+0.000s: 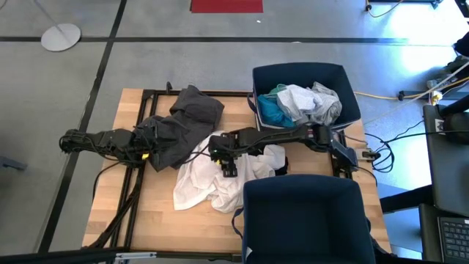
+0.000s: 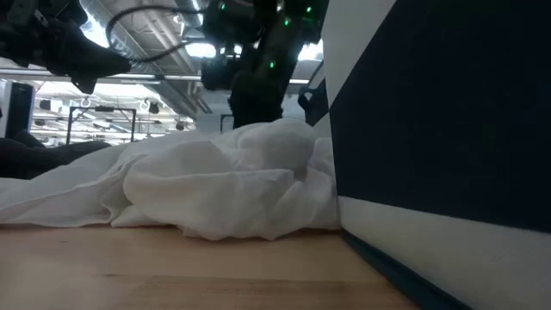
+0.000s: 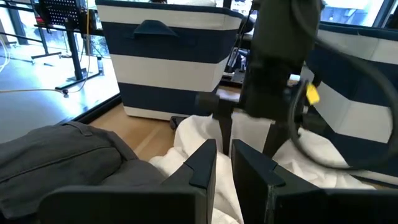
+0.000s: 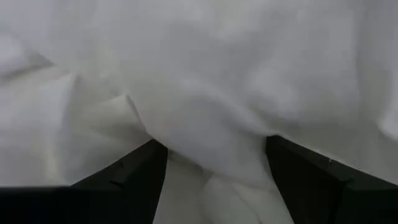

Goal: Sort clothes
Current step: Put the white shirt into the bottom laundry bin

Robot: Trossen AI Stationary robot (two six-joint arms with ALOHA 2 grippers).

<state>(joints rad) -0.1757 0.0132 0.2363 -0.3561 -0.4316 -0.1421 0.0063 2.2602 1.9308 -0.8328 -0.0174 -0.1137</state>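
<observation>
We count three garments loose on the counter (image 1: 157,220): one white garment (image 1: 201,183) directly beneath the right end effector (image 1: 228,164), its fingers spread around a fold, one black garment partly under the white one, and one dark grey garment (image 1: 183,121) under the left end effector (image 1: 155,155). Beyond the right end effector, one navy bin (image 1: 344,88) holds what we make out as three pieces: one turquoise (image 1: 270,110), one white (image 1: 297,99), one pale grey (image 1: 328,103). A second navy bin (image 1: 304,220) stands at the near edge of the counter. Two arms, two bins.
</observation>
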